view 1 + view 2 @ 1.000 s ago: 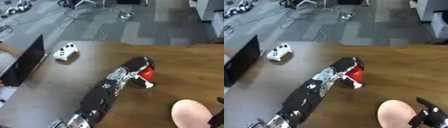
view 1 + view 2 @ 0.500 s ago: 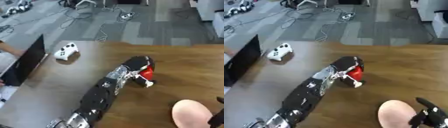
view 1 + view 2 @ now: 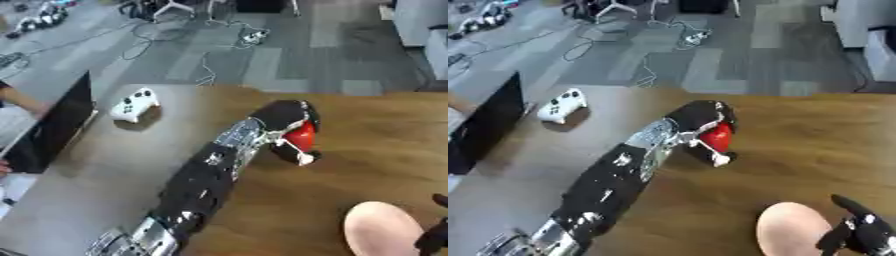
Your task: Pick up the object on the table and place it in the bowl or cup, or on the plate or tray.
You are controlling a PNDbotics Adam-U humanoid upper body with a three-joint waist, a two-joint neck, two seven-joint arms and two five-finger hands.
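Gripping the red ball with my left hand curled around it near the tabletop's middle, I am risking a drop before the pink bowl at the near edge; my right hand is resting open beside it.

a small red rounded object sits right of centre in the frame, mostly covered by curled fingers. a pale pink dish lies at the lower right edge.
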